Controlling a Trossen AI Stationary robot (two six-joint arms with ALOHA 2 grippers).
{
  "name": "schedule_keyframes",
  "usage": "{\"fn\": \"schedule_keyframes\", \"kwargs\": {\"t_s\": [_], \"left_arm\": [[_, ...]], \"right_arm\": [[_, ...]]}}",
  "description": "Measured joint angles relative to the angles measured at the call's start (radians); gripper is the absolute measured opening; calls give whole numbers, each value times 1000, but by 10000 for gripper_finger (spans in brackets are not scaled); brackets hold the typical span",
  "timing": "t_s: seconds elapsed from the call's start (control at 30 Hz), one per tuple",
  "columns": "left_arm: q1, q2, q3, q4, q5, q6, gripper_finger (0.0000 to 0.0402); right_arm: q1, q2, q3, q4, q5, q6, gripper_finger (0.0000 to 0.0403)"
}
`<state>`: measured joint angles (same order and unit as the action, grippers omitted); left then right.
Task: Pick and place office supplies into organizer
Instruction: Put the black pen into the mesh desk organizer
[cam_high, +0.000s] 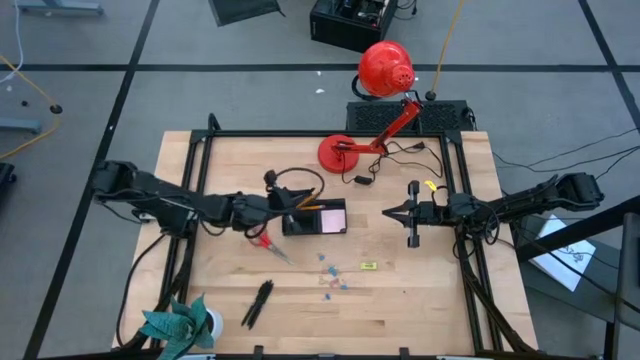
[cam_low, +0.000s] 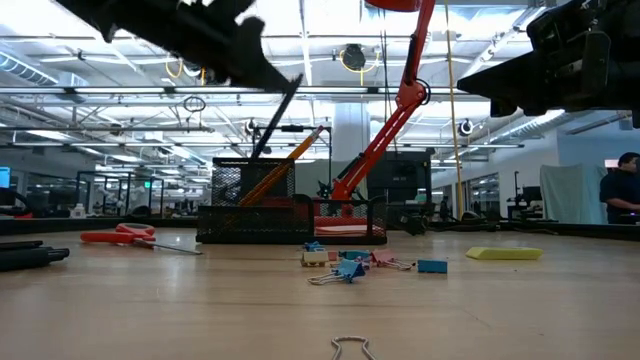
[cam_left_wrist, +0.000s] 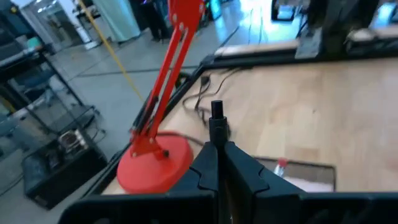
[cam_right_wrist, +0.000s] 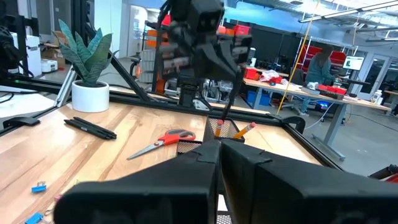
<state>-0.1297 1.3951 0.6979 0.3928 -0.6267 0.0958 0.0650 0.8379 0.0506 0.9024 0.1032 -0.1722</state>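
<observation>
1. The pale wooden table (cam_high: 420, 290) carries everything. A big red desk lamp (cam_high: 341, 153) stands at its far edge, and a teal leafy plant in a white pot (cam_high: 182, 323) sits at the near left corner.
2. The left claw (cam_high: 281, 205) hangs over the middle of the table, clamped shut on a slim dark pen (cam_left_wrist: 216, 116). In the low view the pen slants down toward the left end of the organizer.
3. The right claw (cam_high: 388, 213) waits to the right of the organizer, closed and holding nothing.
4. The small black mesh organizer tray (cam_high: 300, 228) sits at the table's centre. An orange pencil (cam_low: 283, 162) leans in its left part, and a pale pink square notepad (cam_high: 331, 219) lies in its right part.
5. Red-handled scissors (cam_high: 264, 241) lie just left of and nearer than the organizer. Two more dark pens (cam_high: 257, 303) lie near the front edge.
6. Small blue binder clips (cam_high: 330, 276) and a yellow bit (cam_high: 368, 266) are scattered nearer than the organizer.
7. The step in hand looks like dropping the pen in. It would go best if the lower tip is brought inside the left compartment beside the pencil. The pen should be tipped nearer upright before the claw opens, so it neither catches the mesh rim nor knocks the pencil out. Whether the tip is already past the rim cannot be told.
</observation>
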Motion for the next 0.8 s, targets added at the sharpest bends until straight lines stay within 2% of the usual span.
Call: {"fn": "schedule_keyframes", "kwargs": {"t_s": [0.23, 0.43, 0.8], "left_arm": [[5, 60, 0, -21, -12, -62, 8], [12, 72, 0, -74, -72, -118, 8], [21, 72, 0, -183, -69, -213, 8]], "right_arm": [[0, 0, 0, -1, 0, 1, 9], [0, 0, 0, -2, 0, 14, 9], [0, 0, 0, -2, 0, 30, 9]]}}
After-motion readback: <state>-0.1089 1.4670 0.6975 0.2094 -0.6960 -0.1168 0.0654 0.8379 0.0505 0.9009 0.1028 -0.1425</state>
